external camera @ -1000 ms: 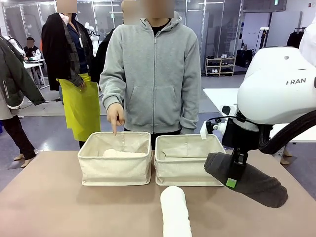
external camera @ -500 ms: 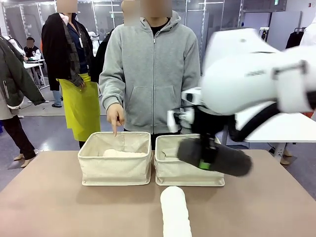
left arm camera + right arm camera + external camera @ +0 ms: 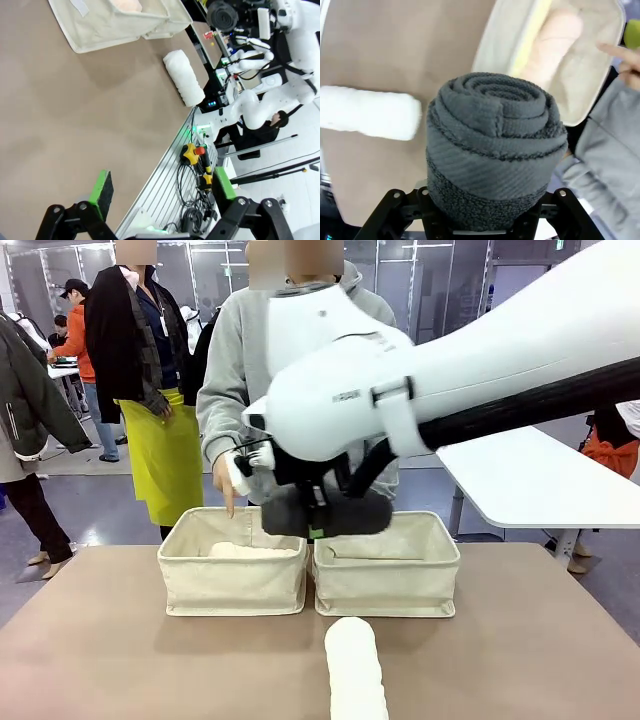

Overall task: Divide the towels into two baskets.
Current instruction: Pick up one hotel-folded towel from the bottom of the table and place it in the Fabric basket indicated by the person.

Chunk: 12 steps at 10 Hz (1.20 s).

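Nearest me, the left end effector (image 3: 162, 187) hangs wide open and empty above the bare tabletop (image 3: 75, 110), well short of the left basket (image 3: 232, 580). A white towel (image 3: 355, 672) lies on the tabletop in front of that basket and off to its right, its near end cut off. The right basket (image 3: 385, 582) sits touching the left basket's side. Above the left basket's right rim, the right end effector (image 3: 317, 529) is clamped on the dark grey towel (image 3: 325, 512), held in the air. I'd call this the delivery step. Next it must settle over one bin, lower and let go. From the left basket's far side a person's hand (image 3: 228, 480) points down into it, where a pale pink towel (image 3: 245, 551) lies. I can't tell what the right basket holds.
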Each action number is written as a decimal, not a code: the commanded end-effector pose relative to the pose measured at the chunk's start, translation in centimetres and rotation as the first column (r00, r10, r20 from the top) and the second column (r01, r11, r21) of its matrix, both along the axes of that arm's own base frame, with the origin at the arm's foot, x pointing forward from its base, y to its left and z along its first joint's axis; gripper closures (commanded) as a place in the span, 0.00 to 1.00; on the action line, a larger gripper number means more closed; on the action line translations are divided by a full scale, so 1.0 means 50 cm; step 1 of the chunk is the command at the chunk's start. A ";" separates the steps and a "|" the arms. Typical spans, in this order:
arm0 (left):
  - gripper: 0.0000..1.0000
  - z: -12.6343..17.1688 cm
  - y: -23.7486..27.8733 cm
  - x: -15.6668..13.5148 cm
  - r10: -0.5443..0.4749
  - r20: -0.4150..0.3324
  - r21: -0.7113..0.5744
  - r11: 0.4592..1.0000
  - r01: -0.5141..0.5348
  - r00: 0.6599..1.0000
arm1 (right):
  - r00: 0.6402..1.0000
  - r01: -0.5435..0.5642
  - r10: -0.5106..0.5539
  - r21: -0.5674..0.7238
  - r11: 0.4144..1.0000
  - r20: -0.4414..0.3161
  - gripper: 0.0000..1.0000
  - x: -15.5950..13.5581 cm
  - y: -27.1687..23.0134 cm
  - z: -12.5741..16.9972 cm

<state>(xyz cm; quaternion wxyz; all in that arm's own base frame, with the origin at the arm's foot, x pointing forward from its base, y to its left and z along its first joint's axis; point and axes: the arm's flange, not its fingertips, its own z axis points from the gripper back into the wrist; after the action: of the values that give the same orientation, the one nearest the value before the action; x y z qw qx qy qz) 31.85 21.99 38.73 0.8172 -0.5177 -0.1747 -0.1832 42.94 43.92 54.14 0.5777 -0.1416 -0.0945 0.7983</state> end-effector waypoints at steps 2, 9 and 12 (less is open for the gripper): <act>0.00 0.007 0.005 -0.006 -0.001 -0.002 0.006 1.000 0.001 1.000 | 0.993 -0.086 0.088 -0.037 0.996 0.074 0.44 0.038 0.117 -0.011; 0.00 0.007 0.005 -0.006 -0.001 -0.002 0.006 1.000 0.001 1.000 | 0.992 -0.046 0.046 0.001 0.999 0.120 0.44 0.167 0.301 -0.117; 0.00 0.007 0.005 -0.006 -0.001 -0.002 0.006 1.000 0.001 1.000 | 0.993 0.030 -0.034 0.037 0.999 0.112 0.44 0.208 0.333 -0.160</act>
<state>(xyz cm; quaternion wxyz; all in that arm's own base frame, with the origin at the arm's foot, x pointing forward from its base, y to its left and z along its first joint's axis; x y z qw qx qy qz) 31.86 21.98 38.73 0.8173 -0.5177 -0.1745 -0.1833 52.38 58.42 45.60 0.5671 -0.1702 -0.1409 0.7934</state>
